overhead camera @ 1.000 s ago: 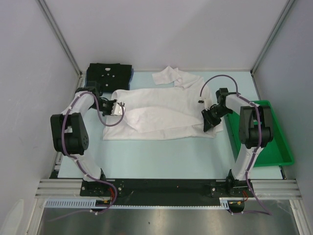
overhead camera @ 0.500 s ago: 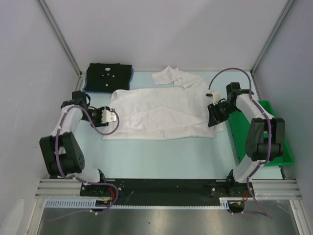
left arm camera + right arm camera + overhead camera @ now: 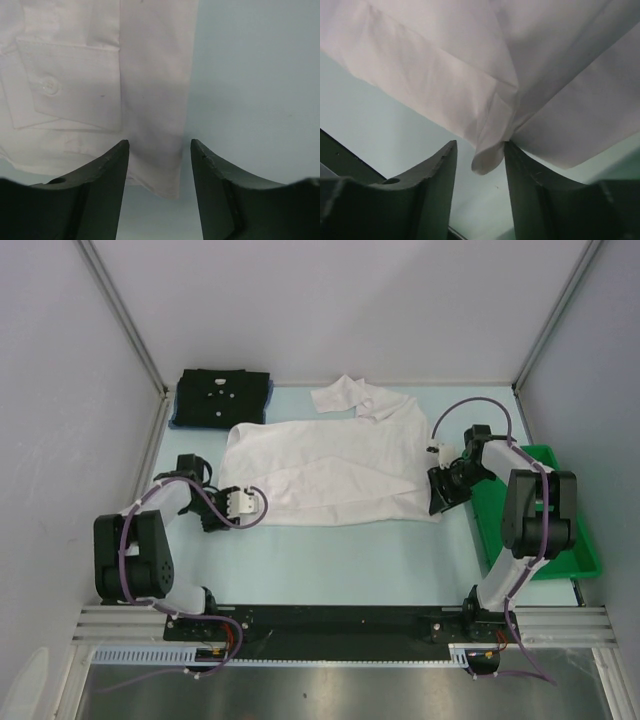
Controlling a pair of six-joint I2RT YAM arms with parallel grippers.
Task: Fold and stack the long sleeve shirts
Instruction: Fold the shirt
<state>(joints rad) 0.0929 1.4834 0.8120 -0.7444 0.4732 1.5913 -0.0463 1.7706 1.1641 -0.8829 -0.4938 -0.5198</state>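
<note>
We find the left claw (image 3: 159, 143) parted astride a hem corner of the white shirt (image 3: 150, 90), the right claw (image 3: 480, 146) parted about a bunched fold, neither clamped; both should bite deep and evenly before lifting this shirt, spread mid-surface (image 3: 330, 565).

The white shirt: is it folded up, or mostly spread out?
Mostly spread out. The white shirt lies flat across the table, with one sleeve folded over its body.
</note>
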